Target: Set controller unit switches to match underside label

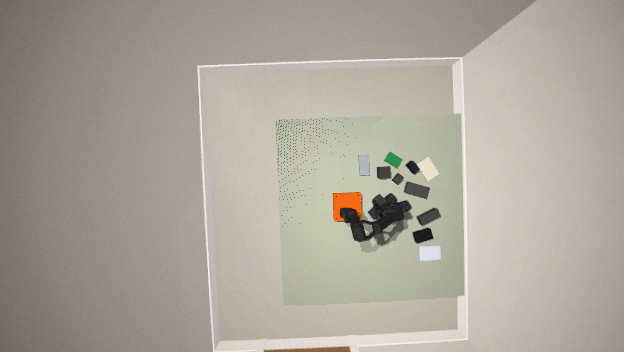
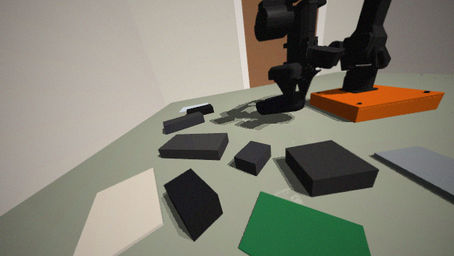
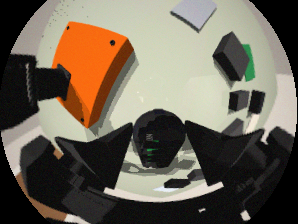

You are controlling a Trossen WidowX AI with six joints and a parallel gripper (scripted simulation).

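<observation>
The dark grey controller unit (image 3: 159, 131) (image 2: 279, 106) is between the fingertips of my gripper (image 3: 158, 124) (image 2: 292, 97), which is shut on it at a wide opening. In the exterior view the unit is low over the bench, near its shadow, and slightly tilted; whether its lower edge touches the bench is unclear. In the wrist view its switch side faces the camera, with a pale marking and a few green switch ends showing. Individual switch settings are too small and dark to read. The label on the underside is hidden.
The orange base plate (image 1: 345, 200) (image 2: 335, 105) (image 3: 85, 55) is beside the unit. Dark blocks (image 2: 331, 160) (image 2: 193, 145), a green plate (image 2: 302, 225), a cream plate (image 2: 127, 214), a grey plate (image 1: 364, 165) and a white plate (image 1: 430, 253) lie around on the bench.
</observation>
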